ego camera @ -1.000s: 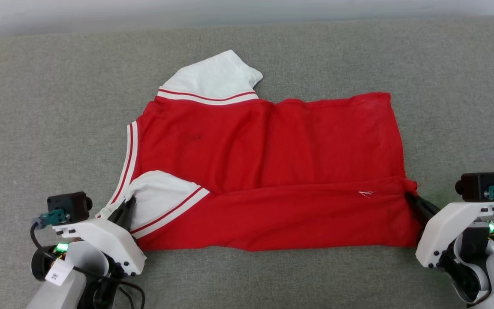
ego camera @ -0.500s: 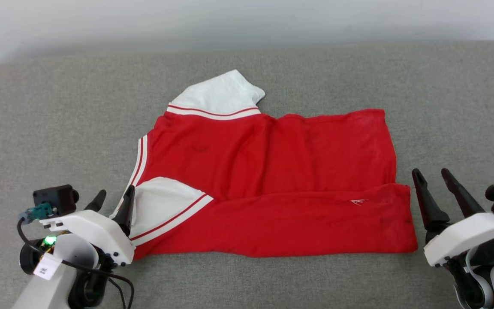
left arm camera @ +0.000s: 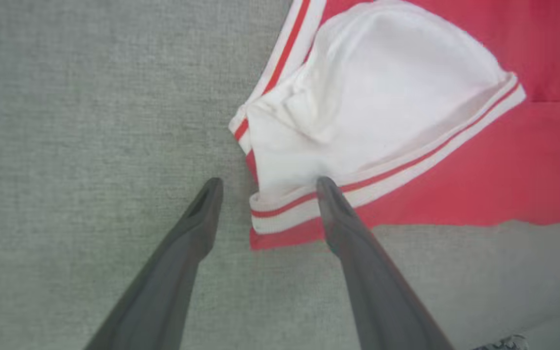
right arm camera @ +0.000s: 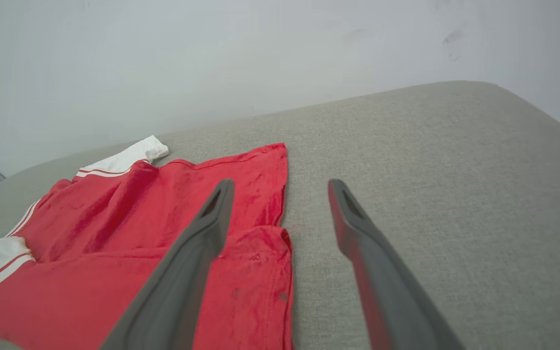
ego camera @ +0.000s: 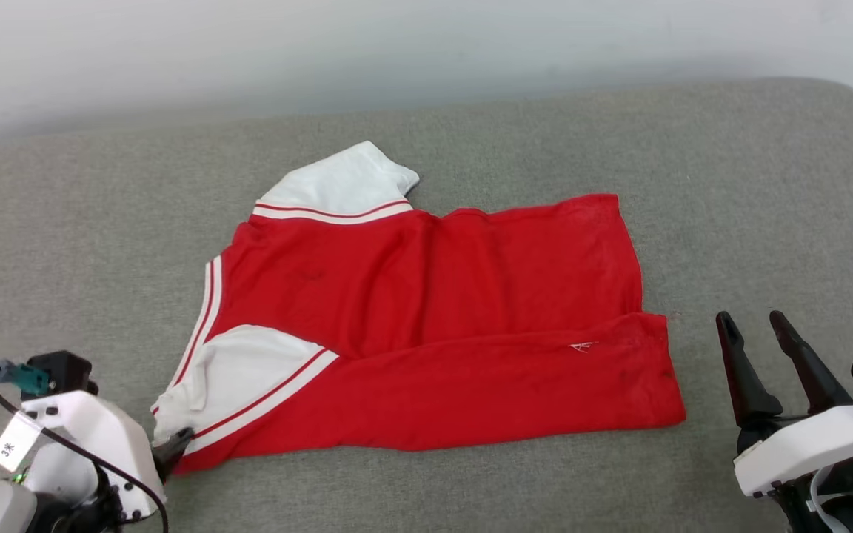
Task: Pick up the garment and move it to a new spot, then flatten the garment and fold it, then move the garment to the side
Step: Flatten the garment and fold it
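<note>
Your garment [ego camera: 434, 326] lies part-folded mid-frame on the grey cushion [ego camera: 730, 185]. Both pincers gape empty: the left gripper [left arm camera: 269, 186] over the white sleeve cuff at lower left, the right gripper [ego camera: 751, 320] clear of the hem at lower right. Pinch a single thin layer and the fold likely drags open.

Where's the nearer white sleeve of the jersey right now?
In the head view the white sleeve lies at the lower-left corner of the garment on the grey cushion, right by the open left gripper.
</note>
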`<state>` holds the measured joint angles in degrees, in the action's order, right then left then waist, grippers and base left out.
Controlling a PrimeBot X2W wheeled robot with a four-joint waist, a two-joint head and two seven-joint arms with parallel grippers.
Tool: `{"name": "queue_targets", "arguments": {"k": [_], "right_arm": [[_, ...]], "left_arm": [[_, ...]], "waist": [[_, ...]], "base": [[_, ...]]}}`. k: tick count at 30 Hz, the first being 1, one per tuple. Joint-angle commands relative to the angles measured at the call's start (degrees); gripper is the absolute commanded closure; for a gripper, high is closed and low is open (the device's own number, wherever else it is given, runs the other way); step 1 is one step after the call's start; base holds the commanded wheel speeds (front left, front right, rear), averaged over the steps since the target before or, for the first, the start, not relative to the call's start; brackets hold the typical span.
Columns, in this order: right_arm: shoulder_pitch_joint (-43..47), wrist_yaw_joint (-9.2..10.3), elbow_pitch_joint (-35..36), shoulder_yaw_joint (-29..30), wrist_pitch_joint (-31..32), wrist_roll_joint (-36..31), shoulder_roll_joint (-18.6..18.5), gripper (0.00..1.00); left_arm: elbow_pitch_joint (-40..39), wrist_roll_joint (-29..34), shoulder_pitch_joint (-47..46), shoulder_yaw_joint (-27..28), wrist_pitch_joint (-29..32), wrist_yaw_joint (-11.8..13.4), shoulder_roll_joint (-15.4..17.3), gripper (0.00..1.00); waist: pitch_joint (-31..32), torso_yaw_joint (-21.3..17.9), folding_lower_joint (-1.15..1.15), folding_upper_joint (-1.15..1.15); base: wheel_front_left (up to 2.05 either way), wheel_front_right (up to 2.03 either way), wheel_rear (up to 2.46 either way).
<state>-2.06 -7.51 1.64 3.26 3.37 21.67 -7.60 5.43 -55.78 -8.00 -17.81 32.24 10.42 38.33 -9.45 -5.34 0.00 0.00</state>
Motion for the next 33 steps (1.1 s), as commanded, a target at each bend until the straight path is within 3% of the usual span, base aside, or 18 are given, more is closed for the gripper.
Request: {"name": "queue_targets", "arguments": {"k": [1,6,7,8,9,14,15,24,33], "right_arm": [[0.32,0.05,0.13,0.17,0.06,-0.21,0.27,0.00],[-0.59,0.05,1.19,0.10,-0.19,0.13,1.06,0.00],[-0.61,0.05,0.99,0.25,0.13,0.04,1.11,0.00],[-0.82,0.05,1.01,0.24,0.12,0.05,1.16,0.00],[-0.94,0.05,0.98,0.53,0.29,0.00,1.12,0.00],[-1.20,0.04,0.91,2.38,2.43,1.50,1.22,0.00],[-1.18,0.05,-0.05,3.30,7.23,2.22,0.01,0.00],[-2.92,0.04,-2.24,2.89,31.36,1.90,-2.53,0.00],[-8.38,0.04,-7.93,-3.13,37.68,2.50,-2.96,0.00]], "left_arm": [[0.15,-0.07,0.29,0.19,0.12,0.21,0.08,0.00],[2.82,-2.54,1.48,-0.65,3.06,0.50,-1.31,0.00],[3.40,-3.13,1.63,-1.01,3.72,0.35,-1.79,0.10],[3.69,-3.47,1.66,-1.39,4.06,0.11,-2.45,0.68],[3.94,-3.86,1.56,-1.68,4.23,-0.16,-3.07,1.00],[4.17,-3.57,1.06,-2.41,3.53,-1.13,-3.74,1.00],[3.27,-2.13,-0.11,-1.81,1.41,-1.54,-3.05,1.00],[-3.46,3.15,-4.01,-1.66,-2.97,-1.18,-1.17,1.00],[-9.23,6.09,-5.81,-3.15,-3.66,0.06,-1.50,1.00]], "waist": [[-0.89,-0.75,0.00,0.00],[-3.14,-1.99,0.00,0.00],[-3.43,-2.15,0.00,0.00],[-3.61,-2.24,0.00,0.00],[-3.73,-2.28,0.00,0.00],[-3.21,-1.86,0.00,0.00],[-2.48,-1.26,0.00,0.00],[-3.11,1.92,0.00,0.00],[-6.66,3.73,0.00,0.00]], "base": [[0.00,0.00,0.00],[0.00,0.00,0.00],[0.00,0.00,0.00],[0.00,0.00,0.00],[0.00,0.00,0.00],[0.00,0.00,0.00],[0.00,0.00,0.00],[0.00,0.00,0.00],[0.00,0.00,0.00]]}}
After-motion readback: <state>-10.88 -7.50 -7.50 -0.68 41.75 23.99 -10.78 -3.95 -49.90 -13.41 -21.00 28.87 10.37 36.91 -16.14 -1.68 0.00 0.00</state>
